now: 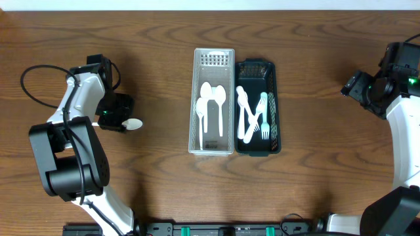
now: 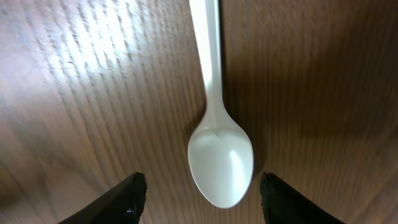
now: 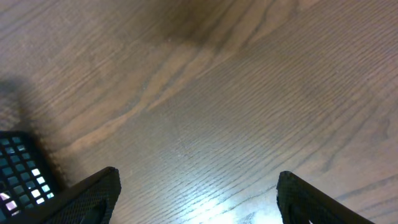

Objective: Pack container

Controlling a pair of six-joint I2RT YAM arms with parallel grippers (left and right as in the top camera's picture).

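Observation:
A loose white plastic spoon [image 1: 133,123] lies on the wooden table at the left. In the left wrist view its bowl [image 2: 221,163] sits between my open left gripper fingers [image 2: 202,199], handle pointing away. My left gripper [image 1: 120,118] hovers right over the spoon's handle. A white basket [image 1: 213,56] in the middle holds white spoons. A dark green basket [image 1: 273,78] beside it holds white and pale green forks. My right gripper [image 3: 199,196] is open and empty over bare table at the far right [image 1: 357,88].
The two baskets stand side by side, touching, at the table's centre. A corner of the dark green basket [image 3: 18,171] shows at the left edge of the right wrist view. A black cable [image 1: 33,82] loops by the left arm.

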